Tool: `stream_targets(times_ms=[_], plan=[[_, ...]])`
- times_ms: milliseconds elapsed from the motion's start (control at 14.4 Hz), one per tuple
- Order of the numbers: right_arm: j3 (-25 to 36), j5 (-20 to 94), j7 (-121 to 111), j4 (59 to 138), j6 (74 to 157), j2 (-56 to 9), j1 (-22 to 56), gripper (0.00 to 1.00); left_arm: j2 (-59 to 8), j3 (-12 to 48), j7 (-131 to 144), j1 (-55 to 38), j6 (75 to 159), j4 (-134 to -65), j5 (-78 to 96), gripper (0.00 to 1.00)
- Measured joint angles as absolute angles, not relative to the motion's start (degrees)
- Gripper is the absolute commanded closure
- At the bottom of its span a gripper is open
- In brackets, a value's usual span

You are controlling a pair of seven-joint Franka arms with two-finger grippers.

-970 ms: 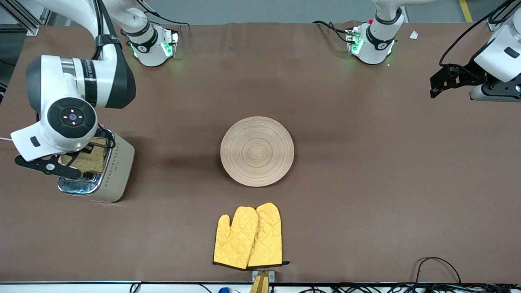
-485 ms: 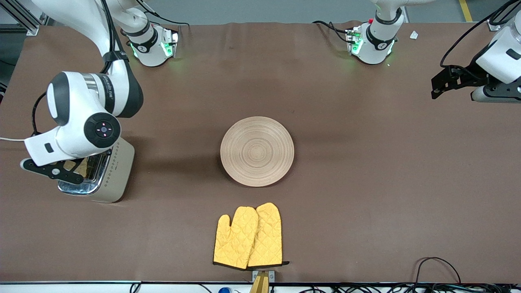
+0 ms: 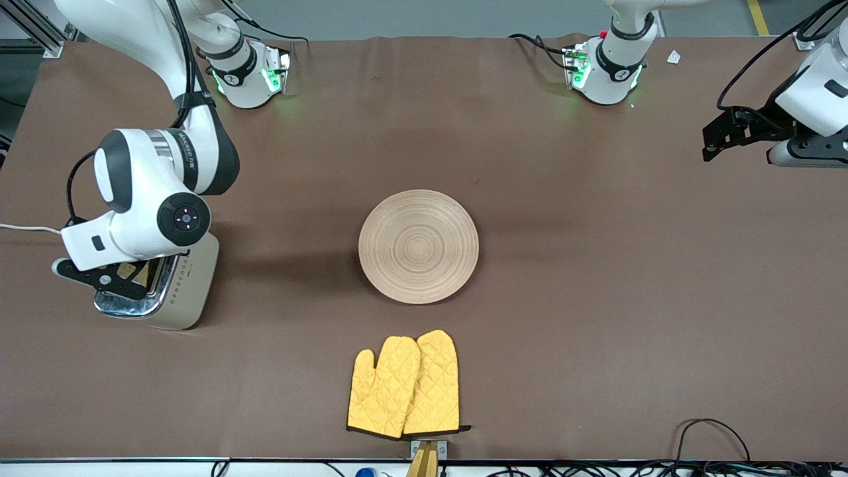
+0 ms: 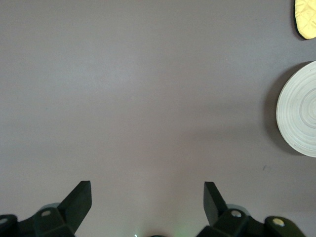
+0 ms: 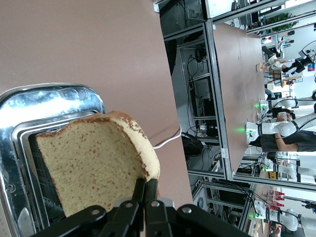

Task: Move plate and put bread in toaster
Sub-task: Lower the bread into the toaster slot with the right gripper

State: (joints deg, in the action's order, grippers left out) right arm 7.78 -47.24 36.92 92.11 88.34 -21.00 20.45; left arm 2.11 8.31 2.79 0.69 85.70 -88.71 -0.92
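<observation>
Lowered since a second ago, bread [image 5: 94, 165] partly down in a toaster [image 3: 189, 285] slot, right gripper [image 5: 144, 190] jaws pinched on its crust, plate [image 3: 418, 246] mid-table, left gripper [image 4: 147, 200] waiting, jaws wide, holding nothing.

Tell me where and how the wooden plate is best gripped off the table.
The plate lies flat and shallow, so probably pinch its thin rim. The open left gripper could approach from the left arm's end; the right gripper is shut on the bread at the toaster.
</observation>
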Motion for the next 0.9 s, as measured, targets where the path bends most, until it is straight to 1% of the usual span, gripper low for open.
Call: stream_targets(times_ms=[901], plan=[[7.3,-47.2,44.4,95.2,89.7,-21.2,20.8,0.97,2.1,8.3,2.8,0.7,85.7,-88.9,-0.9,0.00]])
